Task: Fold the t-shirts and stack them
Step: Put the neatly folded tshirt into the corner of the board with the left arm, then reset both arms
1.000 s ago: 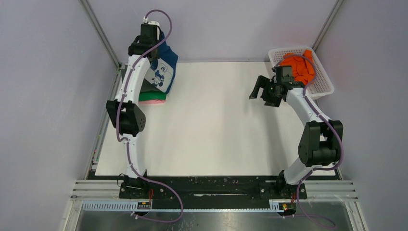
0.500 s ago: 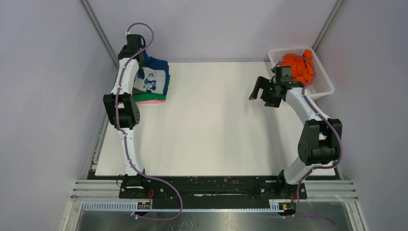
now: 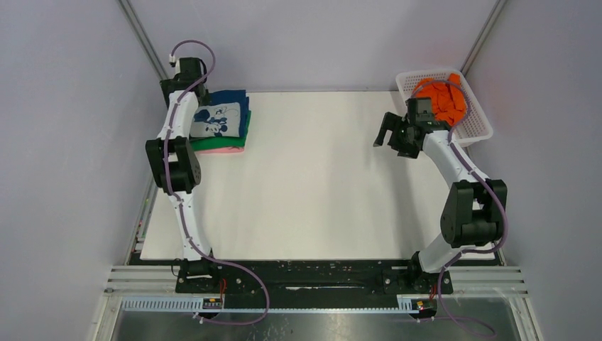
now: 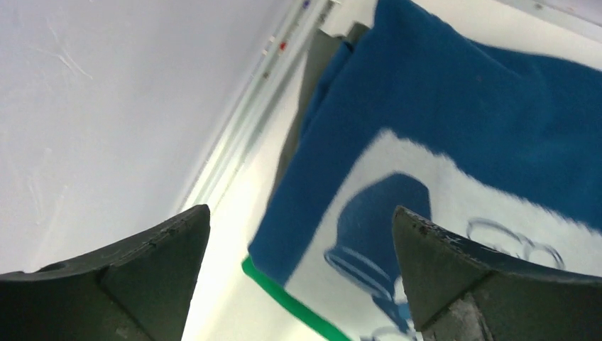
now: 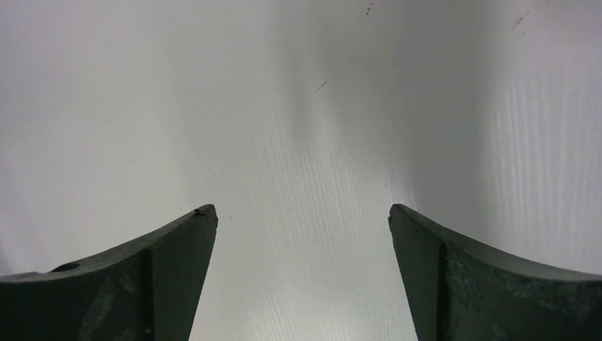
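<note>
White table [image 3: 319,185] bears stacked t-shirts [image 3: 221,122] far left, basket [image 3: 477,128] far right.

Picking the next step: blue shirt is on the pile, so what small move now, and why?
Probably bring the right jaws over the basket to the orange t-shirt in it. The blue t-shirt lies folded atop the pile, the left jaws stand open by it, and the right jaws, open and empty, hang over the table beside the basket.
</note>
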Controlling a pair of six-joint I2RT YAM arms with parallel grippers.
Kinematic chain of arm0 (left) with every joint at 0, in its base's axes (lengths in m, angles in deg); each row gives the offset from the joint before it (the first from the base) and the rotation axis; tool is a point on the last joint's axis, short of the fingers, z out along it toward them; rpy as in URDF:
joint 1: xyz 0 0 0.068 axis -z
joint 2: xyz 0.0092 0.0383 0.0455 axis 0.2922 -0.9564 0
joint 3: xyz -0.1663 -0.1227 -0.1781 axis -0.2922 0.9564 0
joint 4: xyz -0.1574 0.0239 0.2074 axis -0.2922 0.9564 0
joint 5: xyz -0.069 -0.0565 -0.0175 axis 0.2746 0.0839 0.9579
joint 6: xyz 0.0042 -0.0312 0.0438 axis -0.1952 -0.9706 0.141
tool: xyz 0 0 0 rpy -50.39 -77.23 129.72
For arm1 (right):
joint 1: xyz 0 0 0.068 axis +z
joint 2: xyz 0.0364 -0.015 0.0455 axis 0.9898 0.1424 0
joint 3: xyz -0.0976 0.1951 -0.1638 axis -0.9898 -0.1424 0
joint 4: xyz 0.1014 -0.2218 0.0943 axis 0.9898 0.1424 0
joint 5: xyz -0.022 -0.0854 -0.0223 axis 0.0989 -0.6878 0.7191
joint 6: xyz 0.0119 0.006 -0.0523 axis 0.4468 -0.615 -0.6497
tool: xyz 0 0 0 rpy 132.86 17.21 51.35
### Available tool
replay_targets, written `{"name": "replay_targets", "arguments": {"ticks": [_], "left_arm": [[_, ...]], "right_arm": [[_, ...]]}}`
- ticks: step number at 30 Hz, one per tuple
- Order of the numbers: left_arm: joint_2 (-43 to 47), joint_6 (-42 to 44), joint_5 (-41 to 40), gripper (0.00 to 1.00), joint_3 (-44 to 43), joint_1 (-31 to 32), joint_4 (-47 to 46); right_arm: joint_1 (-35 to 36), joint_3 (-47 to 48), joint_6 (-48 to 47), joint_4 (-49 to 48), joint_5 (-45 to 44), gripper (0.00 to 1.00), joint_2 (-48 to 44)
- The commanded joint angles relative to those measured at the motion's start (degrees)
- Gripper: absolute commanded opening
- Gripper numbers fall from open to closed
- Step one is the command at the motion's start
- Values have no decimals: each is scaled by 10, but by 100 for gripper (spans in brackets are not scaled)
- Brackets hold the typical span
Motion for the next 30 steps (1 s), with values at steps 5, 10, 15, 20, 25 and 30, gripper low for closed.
{"name": "replay_targets", "arguments": {"ticks": [5, 10, 15, 20, 25, 30], "left_arm": [[240, -134, 187, 99, 184, 26, -52], [458, -164, 265, 99, 494, 87, -217], [641, -217, 318, 99, 755, 140, -322], [759, -259, 309, 99, 903, 200, -324], [813, -272, 259, 99, 961, 220, -282], [840, -277, 248, 99, 981, 220, -288]], "right_arm": [[-10, -52, 53, -28, -71, 99, -116], [-12, -142, 74, -51, -72, 99, -194], [-11, -248, 77, -61, -6, 99, -269], [-10, -339, 33, -69, 71, 100, -327], [-9, -414, 33, -99, 40, 100, -380], [-9, -435, 47, -127, 6, 100, -411]]}}
